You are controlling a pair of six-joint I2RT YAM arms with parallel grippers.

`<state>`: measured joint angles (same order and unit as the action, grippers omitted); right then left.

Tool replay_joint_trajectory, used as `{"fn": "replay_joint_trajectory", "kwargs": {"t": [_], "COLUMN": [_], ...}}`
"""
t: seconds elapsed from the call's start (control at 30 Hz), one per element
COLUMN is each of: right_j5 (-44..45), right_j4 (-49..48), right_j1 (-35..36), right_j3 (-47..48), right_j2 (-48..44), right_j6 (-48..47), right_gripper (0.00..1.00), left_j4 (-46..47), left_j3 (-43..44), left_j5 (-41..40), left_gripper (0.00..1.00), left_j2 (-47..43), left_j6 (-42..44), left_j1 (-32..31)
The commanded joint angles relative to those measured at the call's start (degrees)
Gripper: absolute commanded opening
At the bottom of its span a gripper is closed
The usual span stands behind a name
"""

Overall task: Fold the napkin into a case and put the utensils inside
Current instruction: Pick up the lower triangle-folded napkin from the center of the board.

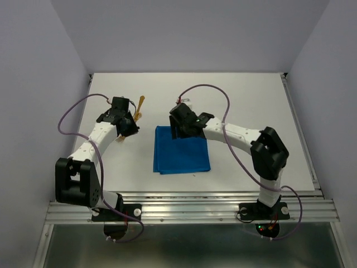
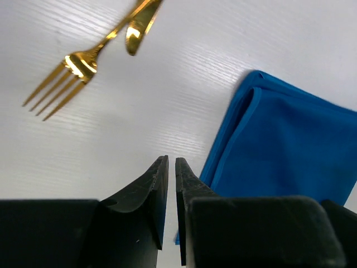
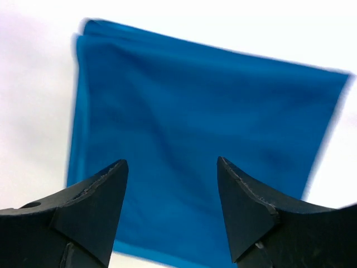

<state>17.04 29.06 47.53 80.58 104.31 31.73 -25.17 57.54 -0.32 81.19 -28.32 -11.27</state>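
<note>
The napkin (image 1: 182, 151), folded square on the table (image 1: 251, 100) beneath the wide-apart, empty right gripper (image 3: 171, 162), with the utensils (image 2: 78, 64) left of it by the barely parted left gripper (image 2: 172, 167), is best pinched at one edge and folded narrower.

Folded blue napkin (image 3: 206, 123) on white table (image 3: 33, 84), right claw (image 3: 172, 161) spread over it

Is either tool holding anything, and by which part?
Nothing is held. The left tool is empty; the right tool hangs open over the bright blue cloth napkin.
</note>
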Motion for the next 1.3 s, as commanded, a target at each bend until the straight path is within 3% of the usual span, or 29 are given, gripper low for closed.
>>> {"fn": "replay_joint_trajectory", "kwargs": {"t": [0.0,0.13,0.37,1.0,1.13,1.27], "right_j5": [6.2,8.0,9.9,15.3,17.0,16.5], "right_j4": [4.8,7.8,9.5,13.3,13.3,10.4], "right_j1": [2.9,4.8,6.5,7.1,7.1,7.6], "right_j3": [12.2,26.3,39.9,50.2,49.6,46.1], "right_j2": [9.8,19.0,29.2,43.0,44.0,42.2], "right_j6": [1.2,1.9,2.4,3.2,3.4,2.8], "right_gripper": [0.71,0.72,0.8,0.79,0.64,0.4], "left_j4": [-4.4,-5.5,-5.8,-2.7,-2.5,-2.2], "left_j3": [2.3,1.3,-0.8,-4.6,-5.1,-5.6], "left_j5": [-0.8,0.0,2.6,5.4,5.4,5.8], "left_gripper": [0.23,0.23,0.24,0.24,0.24,0.24], "left_j2": [-5.8,-9.7,-11.2,-11.1,-11.3,-11.3], "left_j6": [-0.2,-0.2,1.7,3.0,2.9,2.7], "left_j1": [4.8,8.3,9.9,10.0,10.1,10.1]}}
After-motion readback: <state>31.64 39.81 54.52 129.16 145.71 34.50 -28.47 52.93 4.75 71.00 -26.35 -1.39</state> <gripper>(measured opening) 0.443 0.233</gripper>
